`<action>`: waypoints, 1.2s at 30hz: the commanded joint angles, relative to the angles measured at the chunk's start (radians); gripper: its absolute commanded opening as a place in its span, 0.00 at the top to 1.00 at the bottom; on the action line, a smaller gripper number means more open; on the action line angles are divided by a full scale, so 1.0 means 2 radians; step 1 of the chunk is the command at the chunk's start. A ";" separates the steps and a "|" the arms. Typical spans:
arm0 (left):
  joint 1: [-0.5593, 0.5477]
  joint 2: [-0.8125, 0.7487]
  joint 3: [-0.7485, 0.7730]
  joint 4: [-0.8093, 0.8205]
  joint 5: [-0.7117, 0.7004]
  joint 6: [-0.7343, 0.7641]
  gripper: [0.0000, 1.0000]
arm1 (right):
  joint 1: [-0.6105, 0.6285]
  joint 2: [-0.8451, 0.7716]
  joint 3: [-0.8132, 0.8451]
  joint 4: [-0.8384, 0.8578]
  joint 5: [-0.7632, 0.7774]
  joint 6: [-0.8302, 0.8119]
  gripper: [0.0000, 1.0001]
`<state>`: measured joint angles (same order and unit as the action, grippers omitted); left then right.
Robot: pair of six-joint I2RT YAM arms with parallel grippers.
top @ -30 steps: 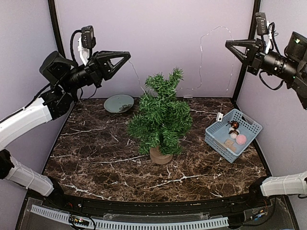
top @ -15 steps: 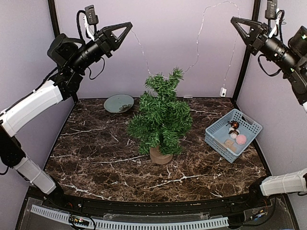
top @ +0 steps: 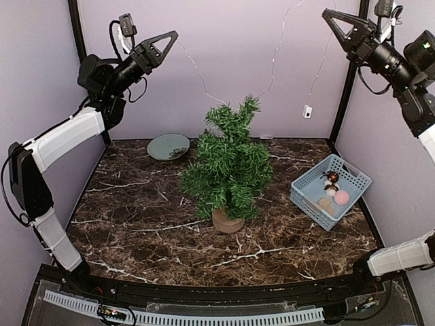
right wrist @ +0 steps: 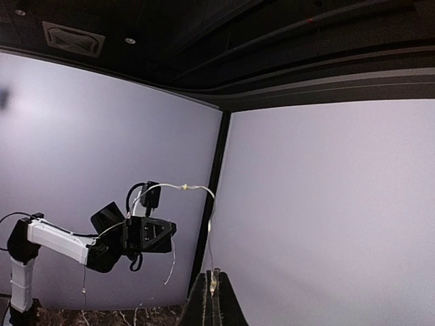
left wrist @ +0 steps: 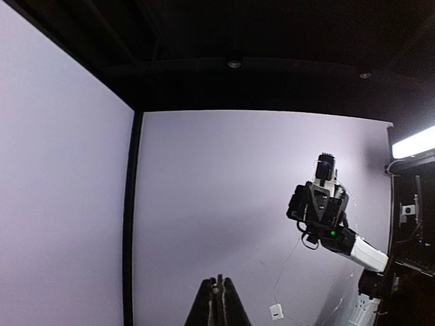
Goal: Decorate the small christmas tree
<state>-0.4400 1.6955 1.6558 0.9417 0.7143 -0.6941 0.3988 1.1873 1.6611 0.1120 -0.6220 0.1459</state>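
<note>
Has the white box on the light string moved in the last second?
Yes. The white box has gone up: it was down beside the blue basket, and now hangs against the back wall, well above the basket.

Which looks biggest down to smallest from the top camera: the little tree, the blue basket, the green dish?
1. small christmas tree
2. blue basket
3. green dish, farthest from the camera

- My left arm (top: 68,132): raised high, wrist angled up and inward; left gripper (top: 173,34) pinched closed on a thin light wire (right wrist: 183,187).
- My right arm (top: 401,257): raised high, mirrored; right gripper (top: 326,12) clamped on the same wire.
</note>
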 commanded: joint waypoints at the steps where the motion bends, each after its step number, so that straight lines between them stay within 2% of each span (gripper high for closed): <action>1: -0.004 -0.044 -0.007 0.108 0.105 -0.051 1.00 | -0.002 -0.001 0.011 0.052 -0.119 0.036 1.00; 5: -0.025 -0.082 -0.035 0.091 0.166 -0.022 1.00 | 0.000 0.007 -0.003 0.058 -0.189 0.068 1.00; 10: -0.082 -0.117 -0.030 -0.054 0.223 0.099 1.00 | 0.013 0.021 -0.007 0.048 -0.248 0.085 1.00; 12: -0.095 -0.118 -0.020 -0.079 0.238 0.111 1.00 | 0.018 0.027 -0.004 0.053 -0.265 0.096 1.00; 13: -0.096 -0.116 -0.014 -0.075 0.244 0.104 1.00 | 0.020 0.031 -0.001 0.065 -0.277 0.110 1.00; 15: -0.097 -0.112 -0.013 -0.017 0.250 0.066 1.00 | 0.023 0.035 0.001 0.102 -0.290 0.143 1.00; 19: -0.097 -0.106 0.002 0.010 0.238 0.043 1.00 | 0.023 0.037 0.007 0.178 -0.295 0.190 1.00; 22: -0.097 -0.097 0.017 0.030 0.239 0.020 1.00 | 0.023 0.049 0.021 0.261 -0.306 0.255 1.00; 24: -0.097 -0.093 0.021 0.060 0.240 0.002 1.00 | 0.024 0.056 0.028 0.284 -0.306 0.281 1.00; 26: -0.097 -0.094 0.022 0.055 0.217 0.017 1.00 | 0.022 0.055 0.038 0.245 -0.283 0.242 1.00; 29: -0.096 -0.101 0.018 -0.015 0.126 0.102 1.00 | 0.020 0.043 0.041 0.137 -0.189 0.125 1.00; 31: -0.090 -0.098 0.028 -0.048 0.066 0.134 1.00 | 0.015 0.041 0.045 0.111 -0.122 0.094 1.00; 36: -0.044 -0.057 0.066 -0.058 -0.021 0.099 1.00 | -0.005 0.047 0.051 0.082 0.023 0.054 1.00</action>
<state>-0.5957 1.5398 1.7203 0.8616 0.8845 -0.4965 0.4145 1.2812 1.7390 0.3565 -0.8745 0.3717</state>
